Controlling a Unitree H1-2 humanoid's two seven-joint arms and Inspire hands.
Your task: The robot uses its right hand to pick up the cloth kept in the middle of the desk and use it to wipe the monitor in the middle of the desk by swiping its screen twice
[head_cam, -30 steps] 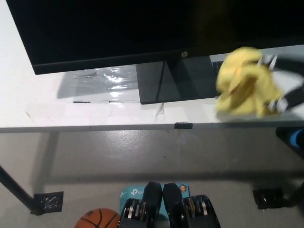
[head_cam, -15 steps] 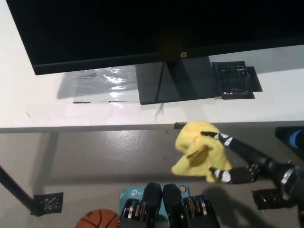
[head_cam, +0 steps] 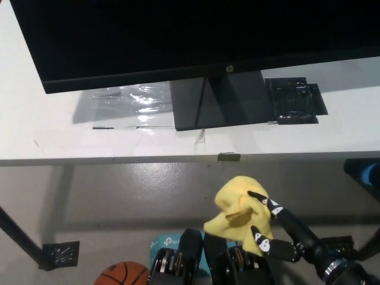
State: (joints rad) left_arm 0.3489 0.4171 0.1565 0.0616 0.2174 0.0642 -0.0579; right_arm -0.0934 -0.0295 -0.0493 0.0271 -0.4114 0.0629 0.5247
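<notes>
My black right hand is low in the head view, below the desk's front edge, shut on a crumpled yellow cloth. The cloth hangs over the grey floor, well off the desk. The black monitor fills the top of the view, its screen dark, on a black stand resting on the white desk. My white left hand does not show.
Flat black tape is stuck on the desk right of the stand, and clear plastic wrap lies to its left. An orange basketball and a black desk foot are on the floor. A blue object shows at the right edge.
My right hand has carried the yellow cloth down from beside the monitor's right side, past the desk edge, and in toward my body.
</notes>
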